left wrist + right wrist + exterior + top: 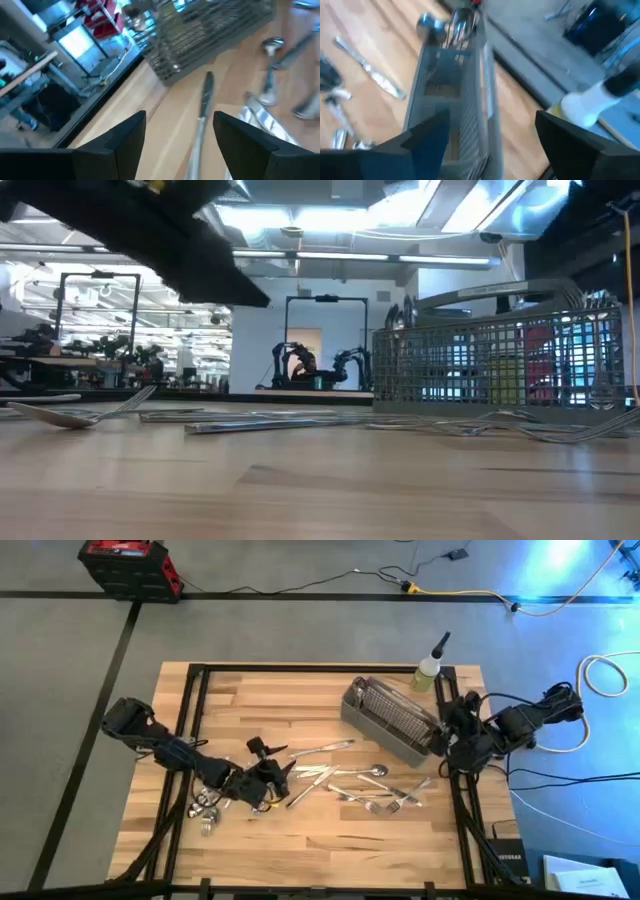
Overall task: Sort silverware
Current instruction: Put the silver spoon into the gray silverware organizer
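The step in hand looks like a pick: the left gripper [268,776] hangs low over the butcher-block table [300,840], well to one side of the wire-mesh basket [392,720], its jaws spread apart with a slim metal handle [202,107] lying on the wood between them, not yet grasped. The silverware [365,785] is scattered on the table between the left gripper and the basket, forks and spoons loosely crossed; a smaller cluster [205,805] lies on the far side of the left arm from the basket, and a few pieces [457,25] already stand in the basket's end compartment. The right gripper [445,735] waits just beside the basket, jaws released and empty. Next, I judge, the left fingers must close on that handle and carry it to the basket. A squeeze bottle [430,670] stands near the basket's far end. Beyond the table is gray floor with cables and a red case [128,565]
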### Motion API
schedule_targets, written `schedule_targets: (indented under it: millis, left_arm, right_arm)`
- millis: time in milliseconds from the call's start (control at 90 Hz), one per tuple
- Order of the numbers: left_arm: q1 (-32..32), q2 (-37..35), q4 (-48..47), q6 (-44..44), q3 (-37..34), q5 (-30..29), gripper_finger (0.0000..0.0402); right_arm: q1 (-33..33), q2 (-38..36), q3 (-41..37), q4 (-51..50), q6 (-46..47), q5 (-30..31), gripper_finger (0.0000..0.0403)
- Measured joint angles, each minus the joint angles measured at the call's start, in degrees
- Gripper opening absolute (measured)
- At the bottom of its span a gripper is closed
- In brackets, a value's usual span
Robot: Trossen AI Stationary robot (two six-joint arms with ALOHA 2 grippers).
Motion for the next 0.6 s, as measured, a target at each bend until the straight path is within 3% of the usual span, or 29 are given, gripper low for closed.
schedule_targets:
  millis: [156,300,489,600]
  left_arm:
    - [-2.3,-0.3,-5.0,-3.9,0.0,-0.2,0.0217]
    - [-3.2,-0.4,-11.9,-18.5,0.0,1.3,0.0217]
    - [-3.7,-1.2,-24.2,-44.4,0.0,17.2,0.0217]
    - [-5.4,-1.3,-27.9,-55.7,0.0,20.5,0.0217]
  right_arm:
    - [0.0,1.2,2.5,7.1,-6.6,5.3,0.0280]
    - [0.0,2.1,1.3,23.2,-17.8,4.5,0.0280]
    - [0.0,7.1,-0.8,38.5,-24.8,2.4,0.0280]
    - [0.0,11.6,-2.0,43.7,-28.3,3.2,0.0280]
